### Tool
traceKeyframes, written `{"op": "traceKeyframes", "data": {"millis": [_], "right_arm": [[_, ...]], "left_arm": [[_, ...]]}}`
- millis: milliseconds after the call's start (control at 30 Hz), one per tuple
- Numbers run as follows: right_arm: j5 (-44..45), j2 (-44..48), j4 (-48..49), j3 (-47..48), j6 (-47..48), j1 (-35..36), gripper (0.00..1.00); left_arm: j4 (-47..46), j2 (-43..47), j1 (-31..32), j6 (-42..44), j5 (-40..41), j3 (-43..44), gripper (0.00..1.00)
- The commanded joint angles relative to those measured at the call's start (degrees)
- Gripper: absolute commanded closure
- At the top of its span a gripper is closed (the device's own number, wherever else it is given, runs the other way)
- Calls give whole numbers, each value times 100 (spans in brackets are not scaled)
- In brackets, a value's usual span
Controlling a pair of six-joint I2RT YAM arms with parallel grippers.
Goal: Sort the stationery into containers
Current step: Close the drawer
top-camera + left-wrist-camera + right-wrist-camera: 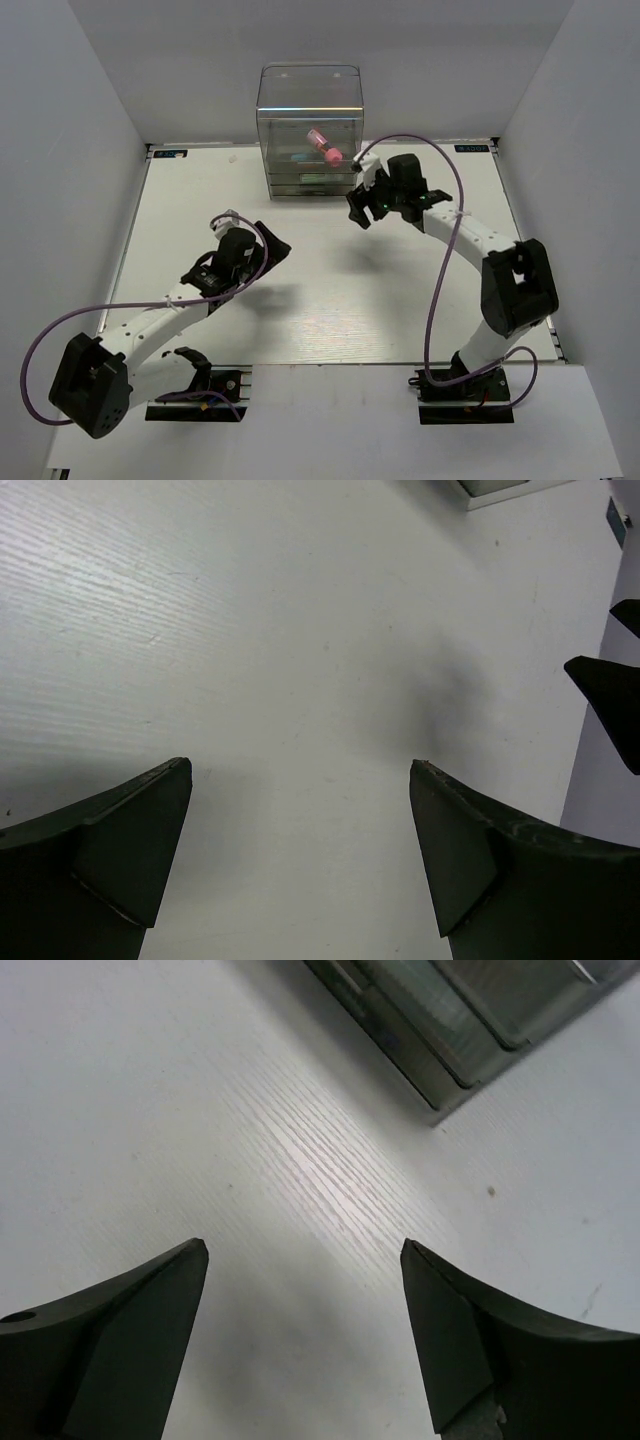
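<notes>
Sorting, judged nearly done | I saw stubby pink cylinder [324, 144] and light blue stick [300, 157] inside organiser [308, 100] | left claw [300, 770] spread, empty | right claw [303, 1245] spread, empty | I spotted no other stationery on table [200, 200]

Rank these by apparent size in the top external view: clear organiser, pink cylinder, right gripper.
1. clear organiser
2. right gripper
3. pink cylinder, inside the organiser
The differences are plain, so nearness to the camera does not change the order.

white table [330, 300], grey walls [60, 120]
</notes>
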State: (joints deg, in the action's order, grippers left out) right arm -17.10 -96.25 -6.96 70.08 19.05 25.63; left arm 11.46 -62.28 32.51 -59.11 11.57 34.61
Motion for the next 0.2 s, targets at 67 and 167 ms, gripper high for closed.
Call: {"op": "traceKeyframes", "data": {"millis": [67, 167], "right_arm": [[559, 886, 449, -459, -718, -128, 16], [419, 1124, 617, -758, -920, -163, 17]], "left_arm": [[-329, 304, 18, 479, -217, 55, 1], [-329, 357, 18, 664, -270, 55, 1]]}}
